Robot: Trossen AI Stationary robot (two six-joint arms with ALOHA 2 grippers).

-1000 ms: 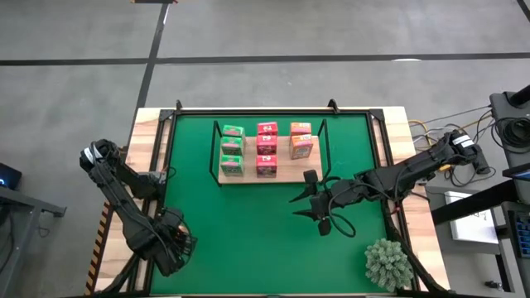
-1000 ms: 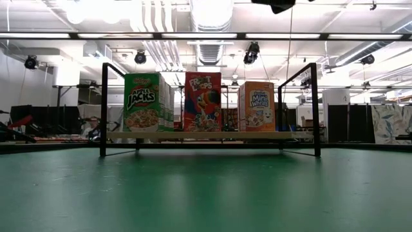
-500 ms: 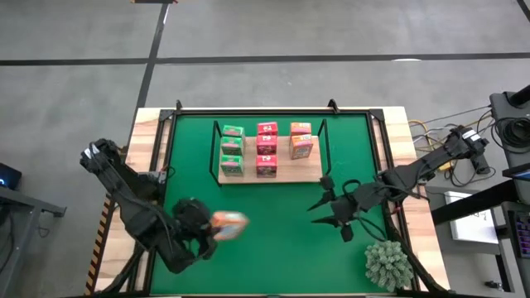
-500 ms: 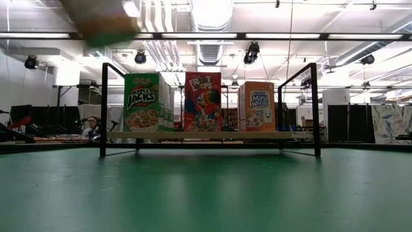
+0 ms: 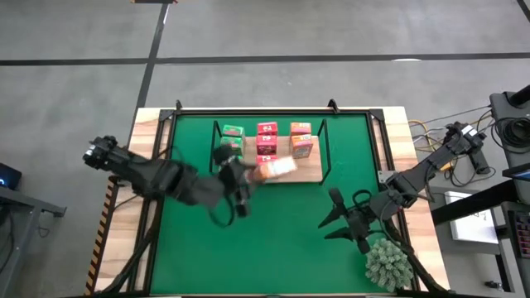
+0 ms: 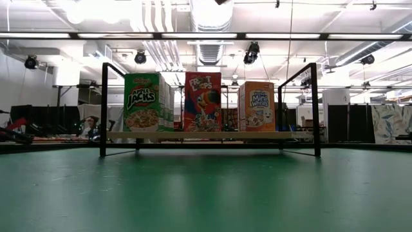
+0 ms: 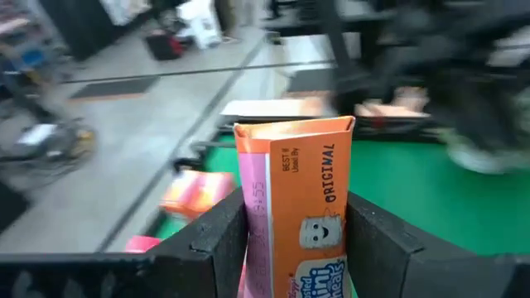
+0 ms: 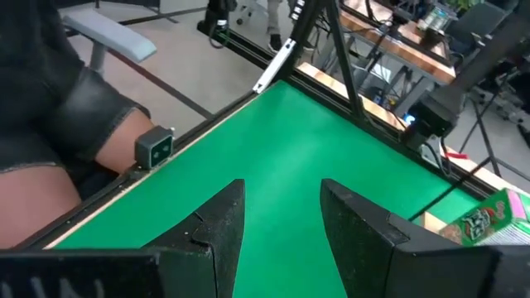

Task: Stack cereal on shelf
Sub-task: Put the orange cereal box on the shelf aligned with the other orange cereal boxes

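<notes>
The left gripper (image 5: pixel 263 170) is out over the shelf (image 5: pixel 310 172), clamped on an orange cereal box (image 5: pixel 277 168). From above, the box sticks out past the fingers toward the shelf's right half, tilted, and sits over the board's front edge just beside the front pink-red box. It is in the air, carried, not set down. In the left wrist view the orange box (image 7: pixel 300 207) stands squarely between the two dark fingers (image 7: pixel 217 240), its narrow side facing the camera, the fingers pressed to either face.

On the shelf the other boxes stand in three rows: green (image 5: pixel 233 132) on the left, pink-red (image 5: pixel 267 132) in the middle, orange (image 5: pixel 301 129) on the right. In the low view, a green box (image 6: pixel 143 102), a pink-red box (image 6: pixel 203 102) and an orange box (image 6: pixel 256 106) stand upright along the board.

The right gripper (image 5: pixel 338 217) waits over the green mat (image 5: pixel 273 240), well apart from the shelf, near the spiky plant (image 5: pixel 387 263). Its fingers (image 8: pixel 217 222) stand apart with nothing between them.
</notes>
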